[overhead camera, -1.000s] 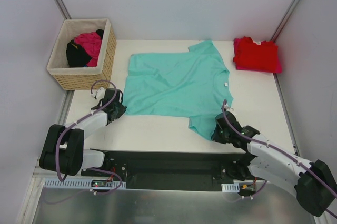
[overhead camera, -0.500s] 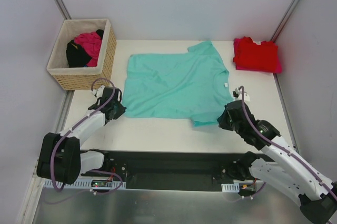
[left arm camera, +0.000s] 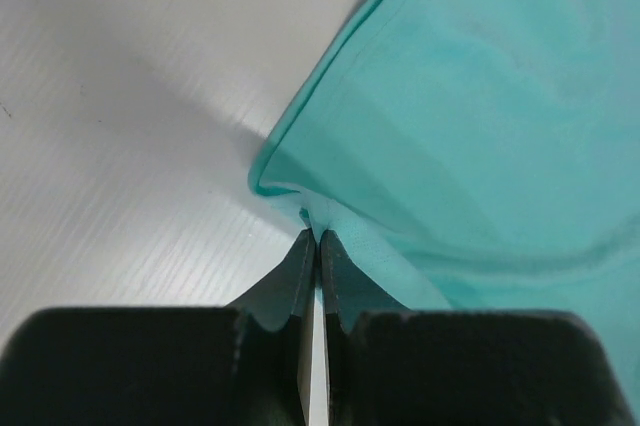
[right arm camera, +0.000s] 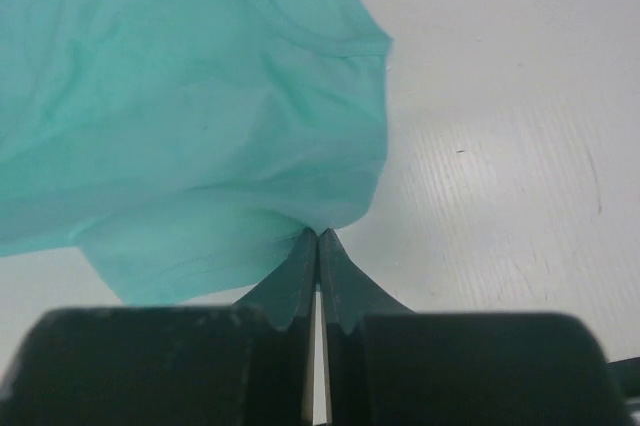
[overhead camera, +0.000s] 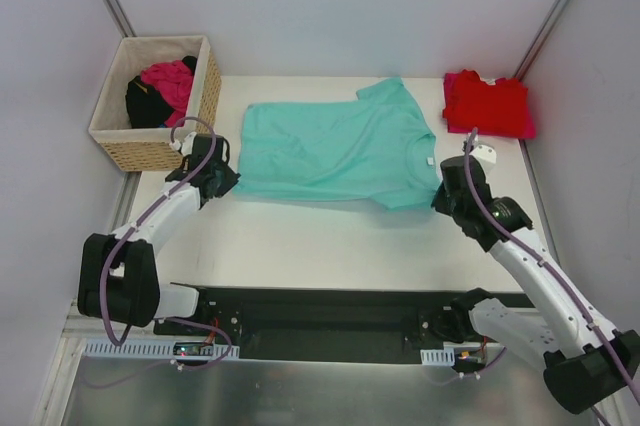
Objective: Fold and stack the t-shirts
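The teal t-shirt (overhead camera: pixel 330 151) lies spread across the middle of the white table, its near edge turned up and carried toward the back. My left gripper (overhead camera: pixel 226 180) is shut on its near left corner; in the left wrist view the teal t-shirt (left arm camera: pixel 480 116) bunches at the tips of the left gripper (left arm camera: pixel 318 236). My right gripper (overhead camera: pixel 441 194) is shut on the near right edge by the collar; in the right wrist view the teal t-shirt (right arm camera: pixel 190 106) hangs from the right gripper (right arm camera: pixel 318 234). A folded red t-shirt (overhead camera: pixel 486 103) lies on a magenta-pink one at the back right.
A wicker basket (overhead camera: pixel 160 151) at the back left holds pink and black clothes (overhead camera: pixel 160 86). The table (overhead camera: pixel 330 241) meets grey walls on both sides and a black base rail (overhead camera: pixel 320 321) at its near edge.
Both grippers have moved away from the near edge toward the back, carrying the teal shirt's near edge and sleeve over the rest of it. The right arm has swung up and right.
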Action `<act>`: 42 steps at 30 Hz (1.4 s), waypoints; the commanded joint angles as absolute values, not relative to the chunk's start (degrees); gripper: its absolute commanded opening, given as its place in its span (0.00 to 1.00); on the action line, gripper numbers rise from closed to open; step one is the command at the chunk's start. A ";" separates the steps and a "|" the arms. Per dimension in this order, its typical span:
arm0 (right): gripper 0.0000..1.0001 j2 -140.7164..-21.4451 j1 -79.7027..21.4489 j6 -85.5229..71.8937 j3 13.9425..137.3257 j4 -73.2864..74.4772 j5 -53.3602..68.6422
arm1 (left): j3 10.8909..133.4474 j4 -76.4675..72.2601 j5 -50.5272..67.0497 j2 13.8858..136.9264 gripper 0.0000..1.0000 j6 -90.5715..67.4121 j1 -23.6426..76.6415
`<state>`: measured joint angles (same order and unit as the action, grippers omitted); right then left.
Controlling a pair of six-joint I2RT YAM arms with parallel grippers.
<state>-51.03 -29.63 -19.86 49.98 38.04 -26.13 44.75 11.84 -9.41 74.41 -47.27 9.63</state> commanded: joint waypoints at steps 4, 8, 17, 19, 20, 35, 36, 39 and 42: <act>0.01 -58.53 -19.96 -17.14 56.33 33.23 -21.55 | 50.09 13.36 -9.93 79.62 0.00 -46.84 8.53; 0.01 -63.71 -18.46 -17.49 58.79 31.47 -19.25 | 52.20 13.36 -9.58 81.65 0.00 -47.11 8.53; 0.00 -72.77 -18.02 -18.02 65.12 29.53 -16.96 | 56.51 13.36 -8.79 84.02 0.00 -46.14 8.53; 0.00 -74.26 -17.75 -18.19 65.74 29.36 -16.79 | 57.13 13.53 -8.61 84.46 0.00 -45.97 8.44; 0.01 -74.53 -17.67 -18.19 66.18 29.09 -16.79 | 57.74 13.62 -8.61 84.55 0.00 -45.97 8.44; 0.01 -82.00 -14.77 -17.67 73.21 28.92 -15.03 | 59.85 14.15 -7.56 86.83 0.00 -45.62 8.35; 0.00 -82.96 -14.77 -17.84 73.65 28.92 -14.86 | 59.94 14.15 -7.56 87.10 0.00 -45.53 8.35; 0.01 -84.72 -14.50 -17.93 74.97 28.65 -14.85 | 60.47 14.15 -7.65 88.06 0.00 -45.61 8.35; 0.01 -87.36 -14.33 -17.93 76.29 28.48 -14.33 | 60.99 14.15 -8.35 89.20 0.00 -46.05 8.35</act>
